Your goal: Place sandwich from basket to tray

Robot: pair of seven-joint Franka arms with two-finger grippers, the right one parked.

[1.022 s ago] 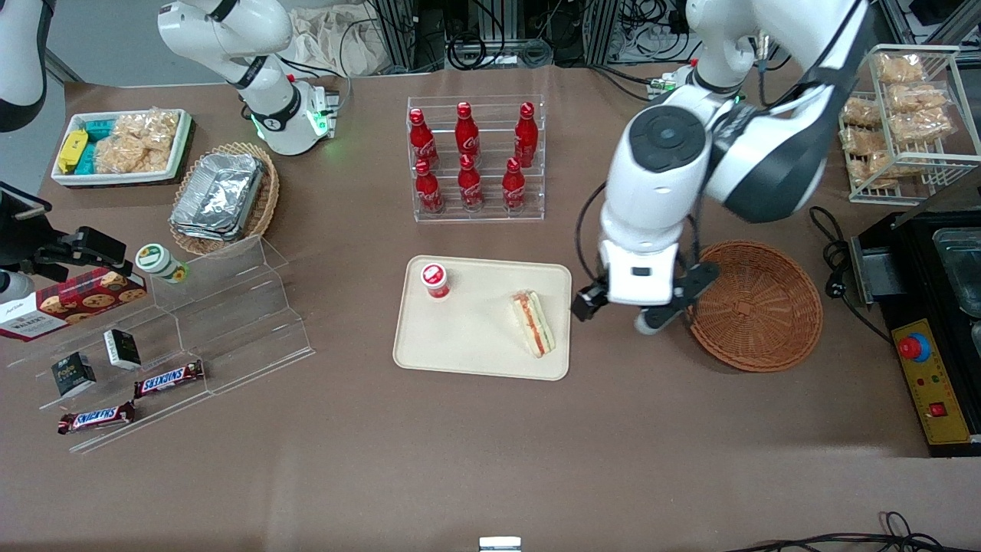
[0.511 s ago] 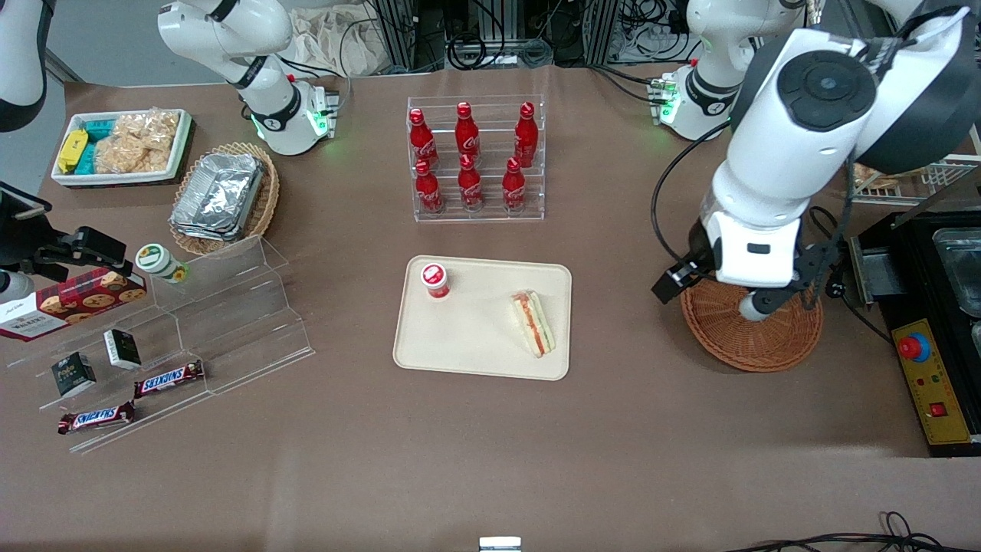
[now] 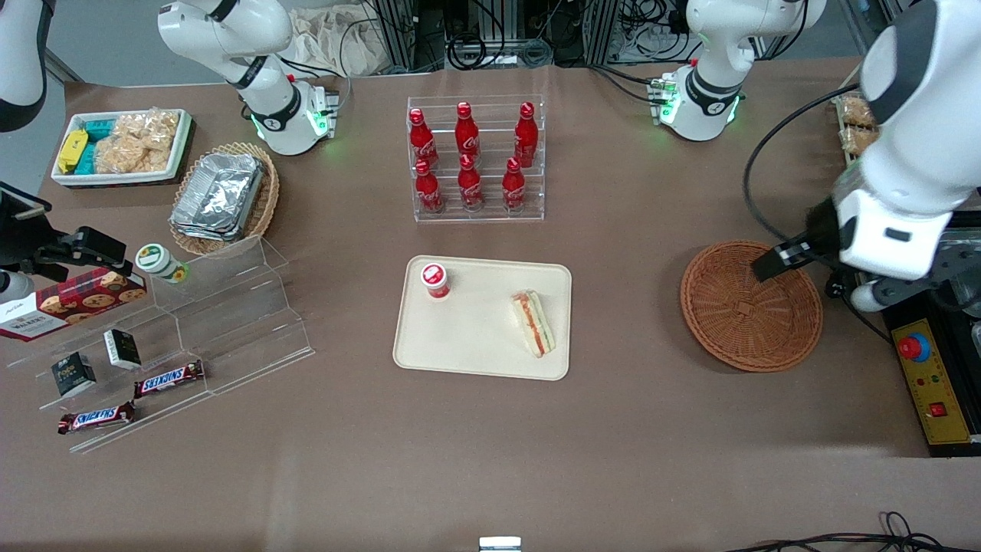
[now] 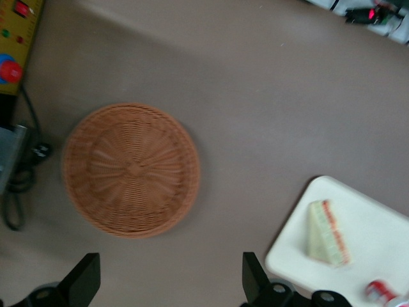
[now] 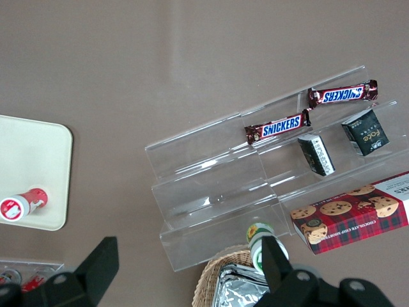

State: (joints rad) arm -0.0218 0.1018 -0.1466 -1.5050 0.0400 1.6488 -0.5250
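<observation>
Tray (image 3: 475,337): flat cream rectangle near the middle of the table, nearer the front camera than the rack of red bottles (image 3: 469,157).
Red-capped cup (image 3: 435,279): on the tray, in the corner nearest the bottles and toward the parked arm's end.
Sandwich (image 3: 533,323): lying on the tray along the short edge that faces the basket, its red and green filling showing; in the left wrist view (image 4: 328,233) it lies just inside that rim, apart from the cup.
Basket (image 3: 751,305): round reddish-brown wicker bowl on the bare table, well apart from the tray toward the working arm's end; nothing lies in it (image 4: 131,169).
Gripper (image 3: 858,287): raised above the table at the working arm's end, over the basket's edge nearest the black machine (image 3: 939,337).
Fingers (image 4: 82,279): spread wide apart, nothing between them; basket and table show through the gap.
</observation>
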